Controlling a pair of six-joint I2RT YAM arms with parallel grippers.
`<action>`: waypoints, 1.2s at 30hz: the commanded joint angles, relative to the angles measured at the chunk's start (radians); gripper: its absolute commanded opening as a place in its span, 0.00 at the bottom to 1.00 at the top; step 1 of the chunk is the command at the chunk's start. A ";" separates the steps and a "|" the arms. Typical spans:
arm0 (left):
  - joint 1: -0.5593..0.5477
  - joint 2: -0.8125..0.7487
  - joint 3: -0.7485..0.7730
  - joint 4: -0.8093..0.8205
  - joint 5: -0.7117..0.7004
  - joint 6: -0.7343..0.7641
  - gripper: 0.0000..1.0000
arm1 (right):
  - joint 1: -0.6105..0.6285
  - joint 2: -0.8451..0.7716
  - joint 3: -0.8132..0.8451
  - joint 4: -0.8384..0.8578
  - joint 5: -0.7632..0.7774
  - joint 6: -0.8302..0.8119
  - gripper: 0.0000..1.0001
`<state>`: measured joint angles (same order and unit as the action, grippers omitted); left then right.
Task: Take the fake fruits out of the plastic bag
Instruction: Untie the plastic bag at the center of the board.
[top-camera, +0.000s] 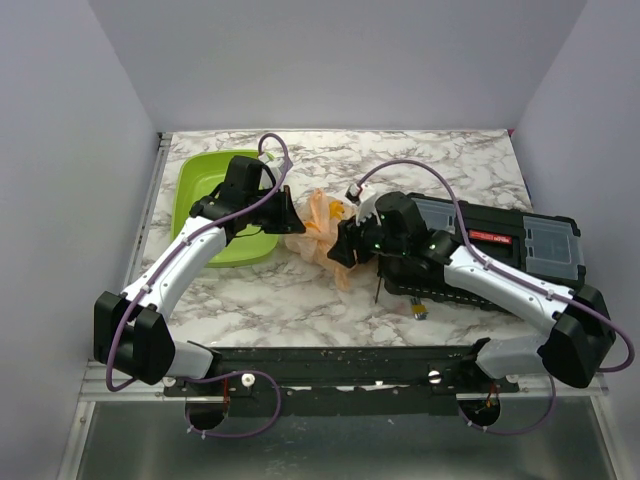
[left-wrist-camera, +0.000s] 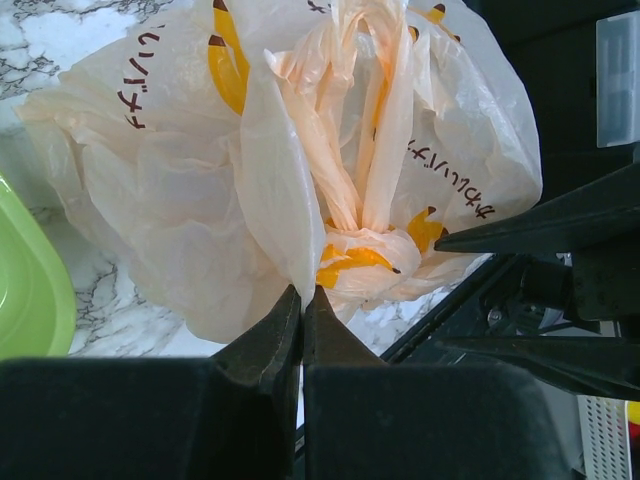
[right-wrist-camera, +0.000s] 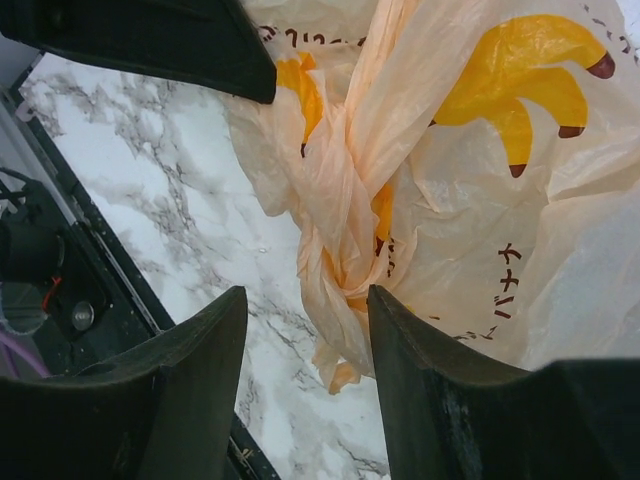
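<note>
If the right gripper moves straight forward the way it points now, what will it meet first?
Most likely the twisted handles of the plastic bag, which lie just ahead of the open right gripper; exact depth is unclear.

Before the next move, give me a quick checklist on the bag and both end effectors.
1. The left end effector closed: ok, jaws shut at the lower fold of the plastic bag; film pinched: cannot tell.
2. The right end effector open: ok, jaws either side of the twisted handles.
3. Bag mouth open: not ok, handles knotted.
4. The fake fruits in sight: not ok, none visible in any view.
5. Bag resting on the table: ok.
</note>
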<state>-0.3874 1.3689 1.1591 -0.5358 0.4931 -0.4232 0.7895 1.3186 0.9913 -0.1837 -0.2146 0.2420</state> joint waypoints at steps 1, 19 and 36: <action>0.004 0.010 -0.009 0.019 0.043 -0.009 0.00 | 0.014 0.031 -0.031 0.030 0.009 -0.022 0.52; 0.003 0.024 0.007 -0.006 0.019 0.008 0.00 | 0.120 0.048 -0.098 0.052 0.315 -0.052 0.01; 0.004 0.021 0.029 -0.048 -0.093 0.056 0.00 | 0.120 -0.109 -0.219 0.056 0.109 -0.031 0.01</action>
<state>-0.3882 1.3899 1.1591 -0.5705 0.4587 -0.4000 0.9070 1.2591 0.7967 -0.1352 -0.0235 0.1913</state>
